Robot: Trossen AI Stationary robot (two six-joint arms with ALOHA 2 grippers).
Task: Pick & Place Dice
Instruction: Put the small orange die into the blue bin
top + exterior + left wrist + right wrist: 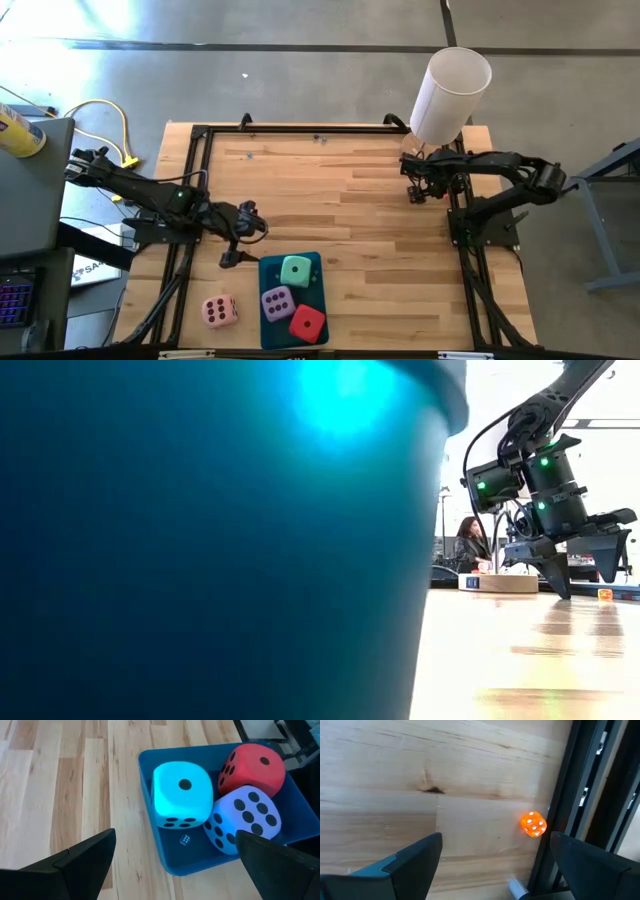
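From my low camera a blurred teal wall point(200, 540) blocks most of the table, and beyond my left jaws the red die point(252, 767) sits half-hidden behind the lilac die point(245, 817).

three dice point(293, 298) in tray point(268, 312) | fourth die point(220, 311) left, on table point(380, 220)

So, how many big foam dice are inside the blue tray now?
3: the green die, the purple die and the red die sit in the tray. The pink die lies outside on the table.
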